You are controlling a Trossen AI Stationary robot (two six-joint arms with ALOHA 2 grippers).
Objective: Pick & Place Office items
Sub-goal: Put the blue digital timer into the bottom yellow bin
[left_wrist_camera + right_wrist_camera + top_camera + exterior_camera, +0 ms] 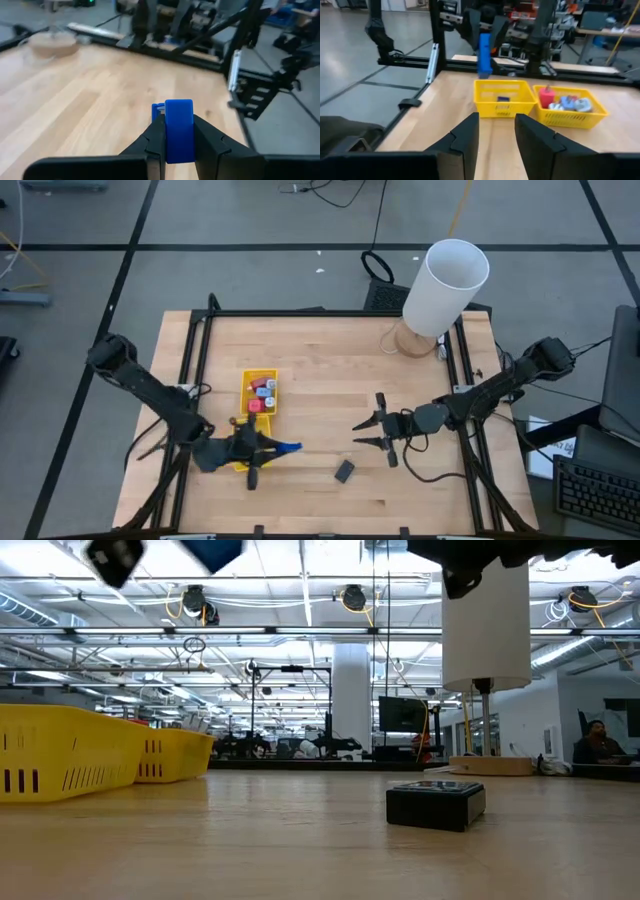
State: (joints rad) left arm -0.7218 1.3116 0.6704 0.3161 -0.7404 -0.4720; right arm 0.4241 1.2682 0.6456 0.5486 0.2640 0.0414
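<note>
Blue flat rectangle sits clamped upright between left gripper fingers, by nearer of two yellow baskets. Looks light, rigid, smooth: hold on broad faces. Dark grey rectangle lies below right gripper, whose fingers stand parted, empty.

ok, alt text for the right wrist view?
The right gripper, open and empty, faces two yellow baskets side by side on the wooden table. Beyond the baskets, the left gripper holds a flat blue rectangle above them; small coloured pieces fill one basket.
</note>
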